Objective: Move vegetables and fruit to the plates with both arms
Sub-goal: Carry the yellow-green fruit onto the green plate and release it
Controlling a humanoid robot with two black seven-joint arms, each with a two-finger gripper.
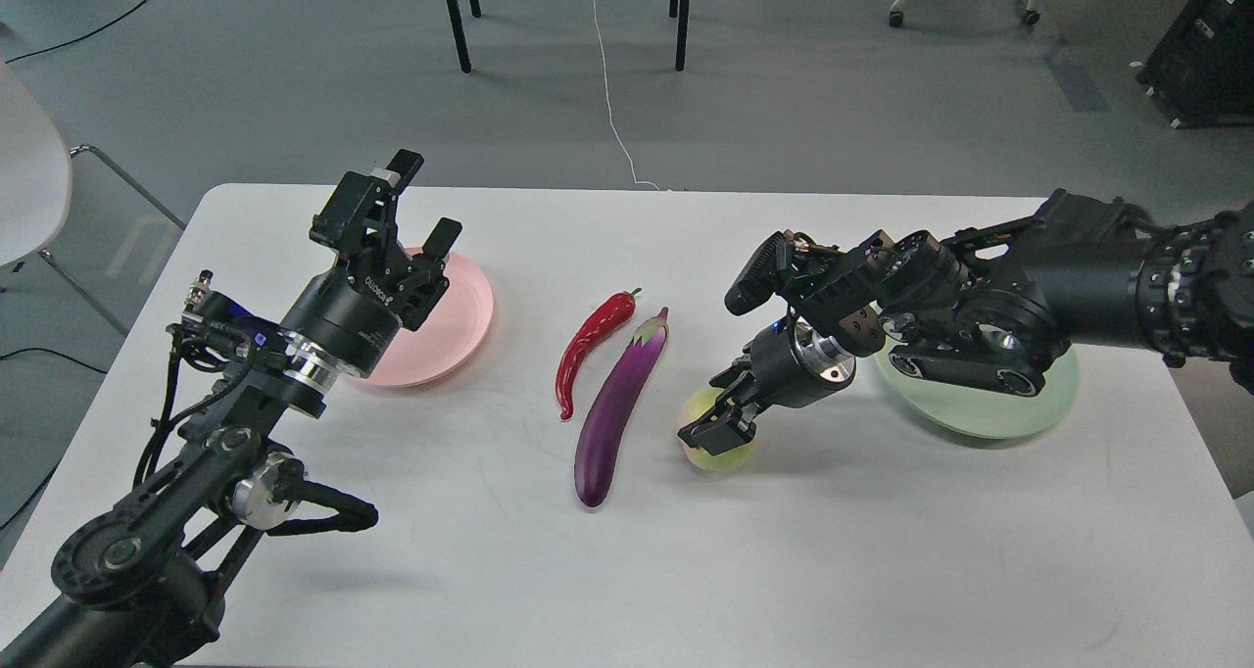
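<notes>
The yellow-green mango-like fruit lies on the white table right of the purple eggplant and the red chili pepper. My right gripper is closing around the fruit; its two dark fingers can be told apart. The pale green plate lies behind my right arm, partly hidden. My left gripper is open and empty, held above the left part of the pale pink plate. The pomegranate is out of view.
A white chair stands off the table's left edge. Chair legs and cables lie on the floor beyond the far edge. Bare table surface spans the front.
</notes>
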